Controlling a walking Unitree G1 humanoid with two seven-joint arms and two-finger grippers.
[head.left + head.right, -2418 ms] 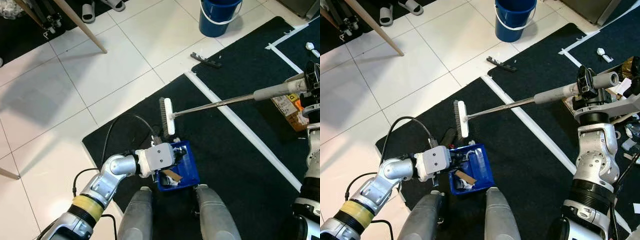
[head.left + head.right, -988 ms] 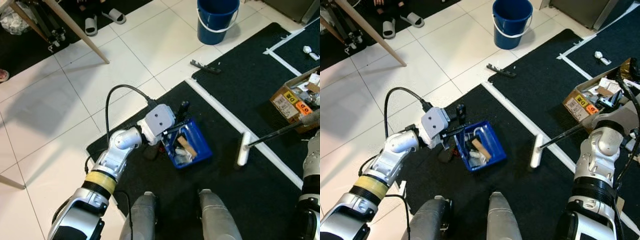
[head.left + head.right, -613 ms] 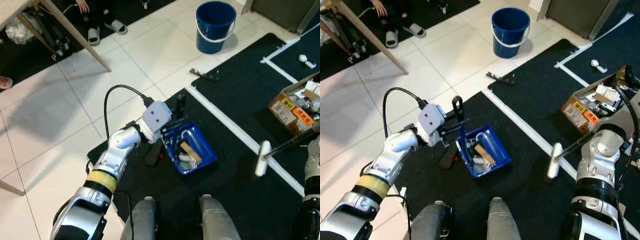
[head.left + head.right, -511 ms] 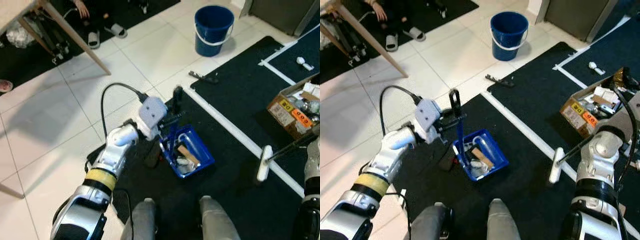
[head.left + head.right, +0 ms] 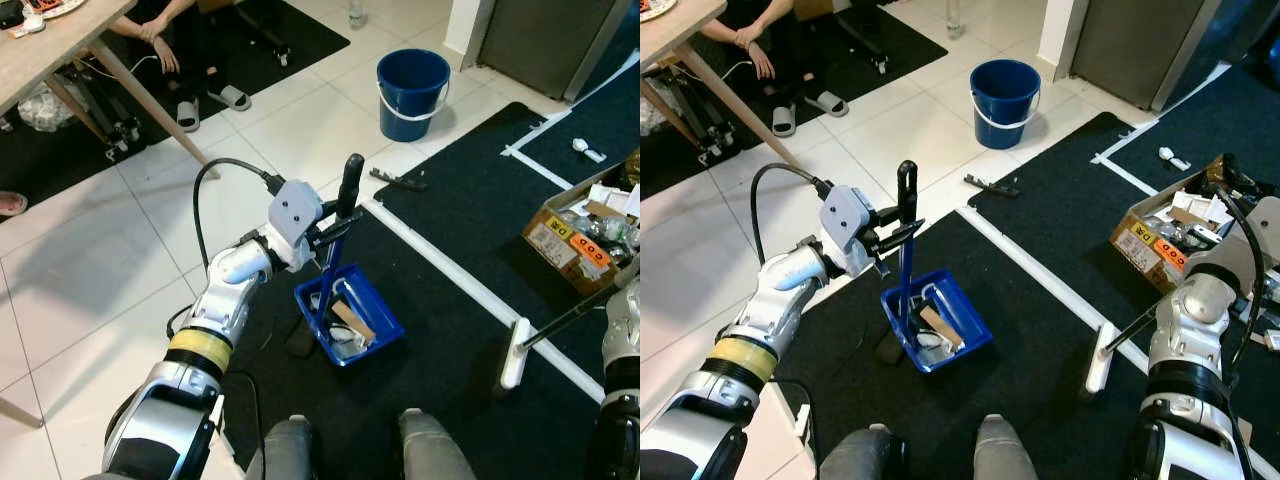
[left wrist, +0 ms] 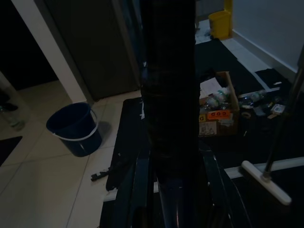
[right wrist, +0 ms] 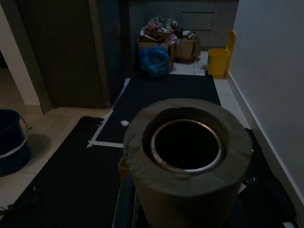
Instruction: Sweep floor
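Gripping the upright dustpan handle (image 5: 347, 195) – left hand (image 5: 325, 228) pinched, right hand clasping broom (image 5: 530, 340)

So the left gripper (image 5: 902, 232) was clamped on the upright handle of a blue dustpan (image 5: 936, 319), which sat on the black mat (image 5: 1040, 350) with scraps of trash in it, a brown piece and some pale bits. Over on the right, the broom (image 5: 1110, 348) had its white head down on the mat right at the white tape line (image 5: 1025, 265), handle slanting up toward the right arm (image 5: 1188, 330). A blue bucket (image 5: 1003, 90) stood on the tile floor (image 5: 700, 270) further back, with a cardboard box (image 5: 1170, 232) full of junk off to the right. Someone's hand (image 5: 753, 55) and slippers were visible by the counter (image 5: 670, 25) corner.
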